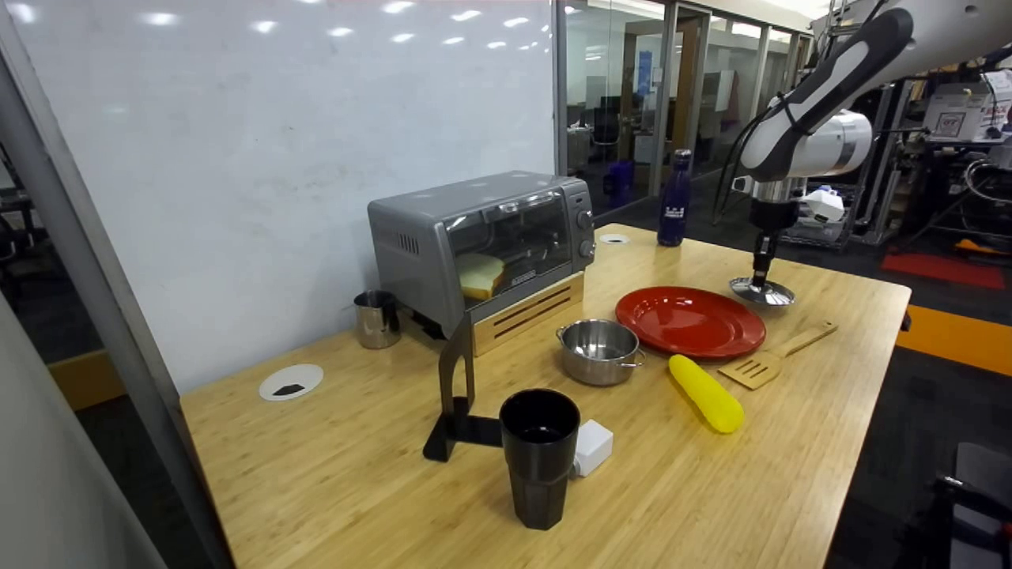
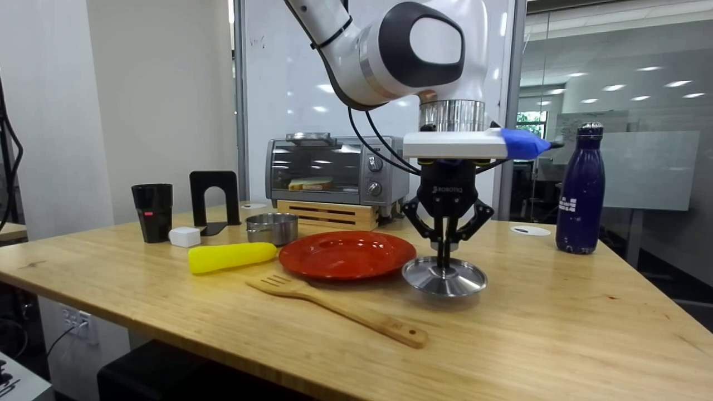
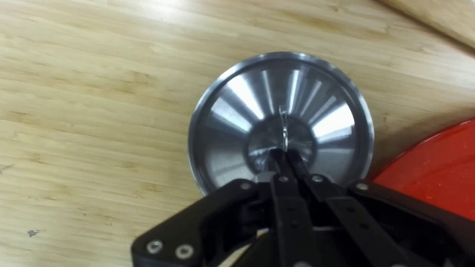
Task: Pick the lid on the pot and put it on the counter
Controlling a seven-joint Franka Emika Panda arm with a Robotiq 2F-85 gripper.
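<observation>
gripper (image 2: 443,264): squeezed almost together, has the lid (image 3: 267,126) by its thin handle (image 3: 284,126) | lid: low beside the plate (image 2: 348,256), can't tell if touching the counter (image 2: 535,328) | could go wrong: letting go too high might make it clatter; a sideways swing might bump the plate

I read ROBOTIQ in an exterior view, pale letters (image 2: 448,190) on the body of the claw (image 2: 443,262). I can't make out the print (image 2: 568,204) on the bottle (image 2: 582,184), the badge (image 1: 523,277) on the oven (image 1: 484,237) or the mark (image 2: 396,325) on the spatula (image 2: 341,306).
</observation>
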